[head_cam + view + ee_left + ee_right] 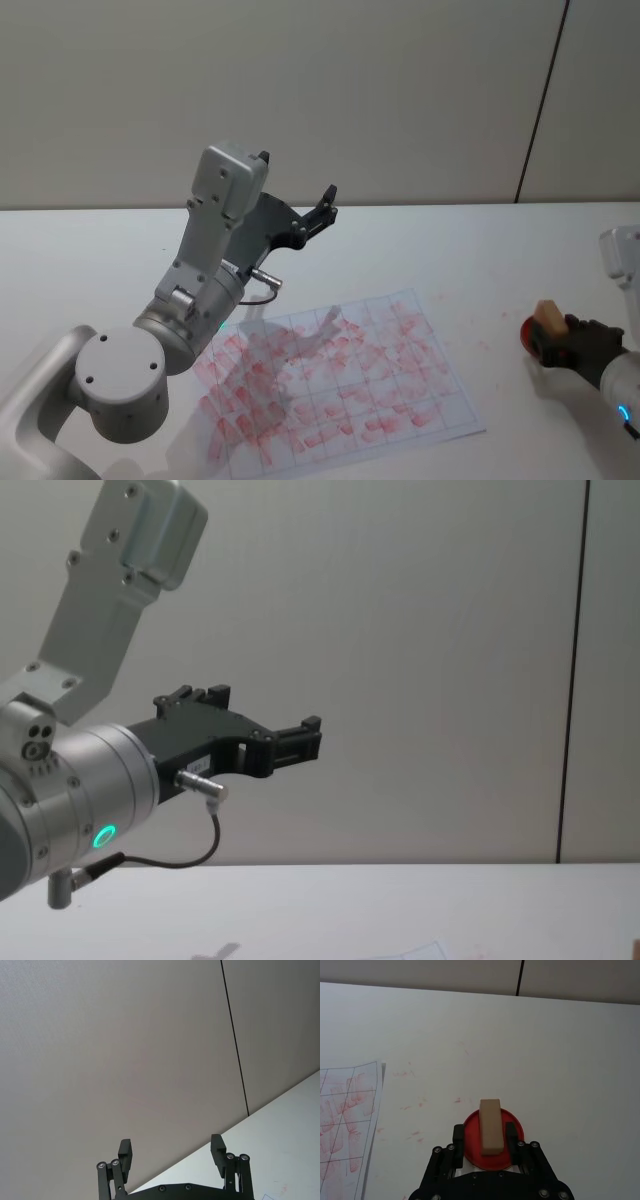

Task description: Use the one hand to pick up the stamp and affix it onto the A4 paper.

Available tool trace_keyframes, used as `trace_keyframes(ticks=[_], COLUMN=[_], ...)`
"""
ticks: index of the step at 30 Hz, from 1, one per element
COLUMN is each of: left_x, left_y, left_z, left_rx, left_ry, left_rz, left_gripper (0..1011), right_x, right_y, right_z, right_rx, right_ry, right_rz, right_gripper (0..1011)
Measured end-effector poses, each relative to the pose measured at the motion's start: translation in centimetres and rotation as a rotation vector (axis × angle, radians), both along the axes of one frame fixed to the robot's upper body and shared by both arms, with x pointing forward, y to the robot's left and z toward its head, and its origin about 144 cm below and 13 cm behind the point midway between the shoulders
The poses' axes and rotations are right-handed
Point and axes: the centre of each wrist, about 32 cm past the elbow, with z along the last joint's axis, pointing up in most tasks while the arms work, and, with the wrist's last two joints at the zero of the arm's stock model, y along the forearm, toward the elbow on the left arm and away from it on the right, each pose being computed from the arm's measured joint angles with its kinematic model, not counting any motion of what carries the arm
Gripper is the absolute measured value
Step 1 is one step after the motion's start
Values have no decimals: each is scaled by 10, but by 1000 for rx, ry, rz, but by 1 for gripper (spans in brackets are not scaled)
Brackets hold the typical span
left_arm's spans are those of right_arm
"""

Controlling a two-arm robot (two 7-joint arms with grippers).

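The stamp [490,1126], a light-brown wooden block, stands upright on a round red ink pad [470,1130] at the table's right side, also seen as the stamp [549,318] in the head view. My right gripper [485,1134] is open, one black finger on each side of the stamp with a strip of red pad showing in both gaps. The A4 paper [340,385], gridded and covered with red stamp marks, lies mid-table to the left of the right gripper [560,336]. My left gripper [297,176] is open and parked high above the paper's far side, pointing at the wall.
The bulky left arm [190,300] hangs over the paper's left part. Faint red smudges [412,1107] dot the white table [560,1060] between paper and pad. A grey wall with a dark vertical seam [540,100] stands behind the table.
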Motion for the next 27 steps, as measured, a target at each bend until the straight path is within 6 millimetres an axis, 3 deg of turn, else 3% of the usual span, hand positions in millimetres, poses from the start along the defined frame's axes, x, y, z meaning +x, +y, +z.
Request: trace_keyframes(ticks=[15,20,27], left_x=[0,0,0], left_y=[0,0,0], left_z=[0,0,0], left_rx=[0,0,0], left_ry=[0,0,0], left_rz=[0,0,0], left_gripper=[1001,1001,1001], right_x=[-7,-11,-17], right_y=[-2,-3,-4], right_z=[-1,1,5], right_rx=[-5,-12,-23], right_ry=[-101,-167,-261], right_rz=[11,17,26], right_gripper=[910,1001,1001])
